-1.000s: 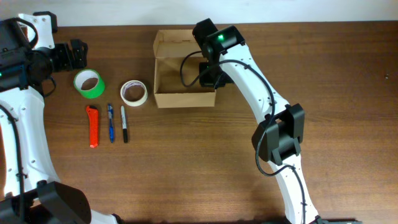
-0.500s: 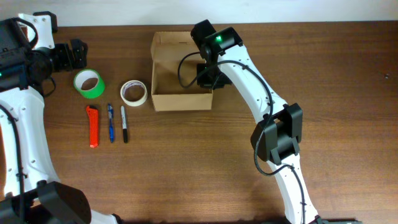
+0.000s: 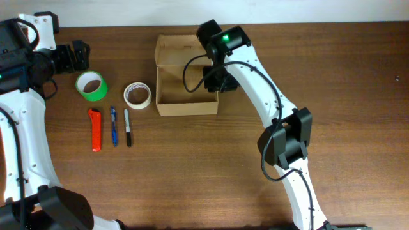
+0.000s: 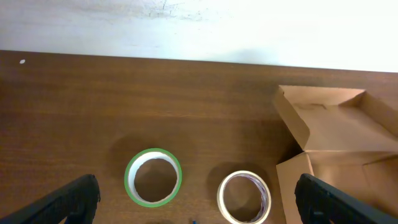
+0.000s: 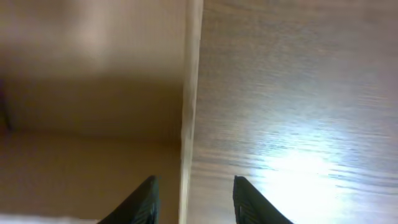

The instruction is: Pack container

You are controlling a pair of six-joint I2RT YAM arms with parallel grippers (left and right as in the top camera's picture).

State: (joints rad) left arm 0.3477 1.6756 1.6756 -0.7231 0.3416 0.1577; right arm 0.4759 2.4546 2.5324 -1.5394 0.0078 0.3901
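Item: container [image 3: 185, 107], a plain tan cardboard box, open, standing at the back centre of the brown wooden table [image 3: 345, 89]; its flap lid [image 3: 174, 46] is folded back toward the far edge, and the part of its interior that shows holds nothing. Right gripper [image 5: 196, 202]: poised at the container's right-hand wall, one finger inside the box and one outside over the table, fingers [image 5: 144, 199] apart with a visible gap between each and the cardboard edge, clamped on nothing. Left gripper [image 4: 196, 186]: at the far left of the table, near the back edge, fingers [image 4: 71, 202] spread wide and holding nothing, looking across at both tape rolls and the container's left side. Loose stock, all left of the container and outside it: green tape roll [image 3: 92, 85], lying flat, just in front of the left gripper; cream tape roll [image 3: 137, 95], lying flat, between the green roll and the container, close to the box but apart from it; orange utility knife [image 3: 95, 129], blue pen [image 3: 114, 126] and black marker [image 3: 128, 127], laid side by side in a row in front of the two rolls, parallel, near one another without touching.
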